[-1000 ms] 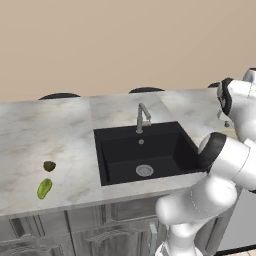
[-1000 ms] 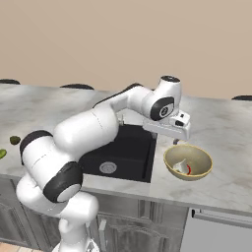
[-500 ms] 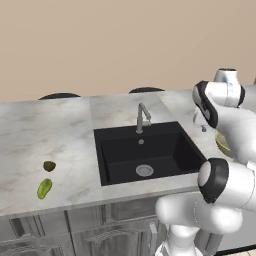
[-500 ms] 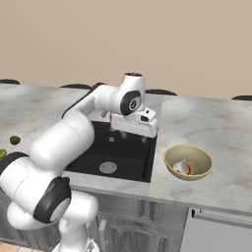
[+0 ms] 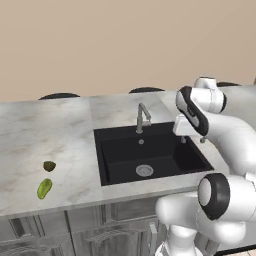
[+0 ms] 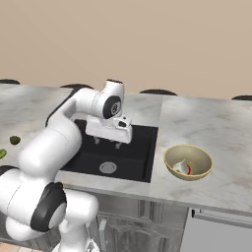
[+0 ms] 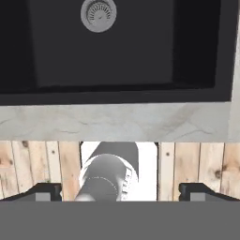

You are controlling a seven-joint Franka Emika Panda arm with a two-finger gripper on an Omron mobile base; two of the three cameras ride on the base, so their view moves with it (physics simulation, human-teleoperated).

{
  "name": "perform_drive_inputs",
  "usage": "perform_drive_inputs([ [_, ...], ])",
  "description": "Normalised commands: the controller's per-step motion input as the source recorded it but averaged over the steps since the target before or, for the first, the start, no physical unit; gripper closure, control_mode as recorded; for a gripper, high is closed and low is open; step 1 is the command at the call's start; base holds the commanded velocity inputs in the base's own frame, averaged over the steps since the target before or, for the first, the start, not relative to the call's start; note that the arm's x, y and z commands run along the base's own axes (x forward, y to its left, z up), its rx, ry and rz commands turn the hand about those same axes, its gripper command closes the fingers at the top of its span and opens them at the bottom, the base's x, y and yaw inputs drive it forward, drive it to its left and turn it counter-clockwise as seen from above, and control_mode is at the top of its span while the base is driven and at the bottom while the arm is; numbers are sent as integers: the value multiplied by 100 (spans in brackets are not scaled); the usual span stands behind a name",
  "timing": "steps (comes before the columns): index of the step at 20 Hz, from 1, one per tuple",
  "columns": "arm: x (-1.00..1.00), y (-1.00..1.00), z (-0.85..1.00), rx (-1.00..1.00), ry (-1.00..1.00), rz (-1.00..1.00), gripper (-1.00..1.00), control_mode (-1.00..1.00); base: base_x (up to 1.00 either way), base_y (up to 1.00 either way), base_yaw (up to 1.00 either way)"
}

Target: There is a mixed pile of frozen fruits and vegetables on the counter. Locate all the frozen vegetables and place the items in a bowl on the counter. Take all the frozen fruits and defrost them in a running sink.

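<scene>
My gripper [image 5: 192,141] hangs open and empty over the right part of the black sink [image 5: 120,155], a little above counter height; in the right base view the gripper [image 6: 108,142] is over the sink [image 6: 133,157] too. The hand view looks down past the open gripper [image 7: 121,192] at the sink's drain [image 7: 98,14]. On the counter [image 5: 50,135] far left of the sink lie the dark olive lump [image 5: 49,166] and the yellow-green oblong fruit [image 5: 44,188]. The tan bowl [image 6: 189,176] right of the sink holds the white bulb [image 6: 180,166] and red chili pepper [image 6: 188,170].
The grey angular faucet [image 5: 142,117] stands at the back of the sink, left of my gripper. No water shows. Dark stool tops [image 5: 59,95] line the counter's far edge. Grey cabinets run below, and the hand view shows wooden floor [image 7: 197,164].
The arm has swung left from above the bowl to over the sink. Its jaws stayed open and empty. The fruits and the bowl have not moved.
</scene>
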Motion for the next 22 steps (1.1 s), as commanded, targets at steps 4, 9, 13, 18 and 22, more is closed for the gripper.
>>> perform_drive_inputs([
  [4, -13, 83, -23, 8, 12, 23, -100, -100, 0, 0, 0],
  [9, 0, 99, -26, 0, 9, 17, -100, -100, 0, 0, 0],
  [13, 0, 100, -18, -2, 7, 14, -100, -100, 0, 0, 0],
  [18, 2, 100, -18, -2, -2, 6, -100, -100, 0, 0, 0],
  [22, 7, 90, 0, -11, -30, -2, -100, -100, 0, 0, 0],
])
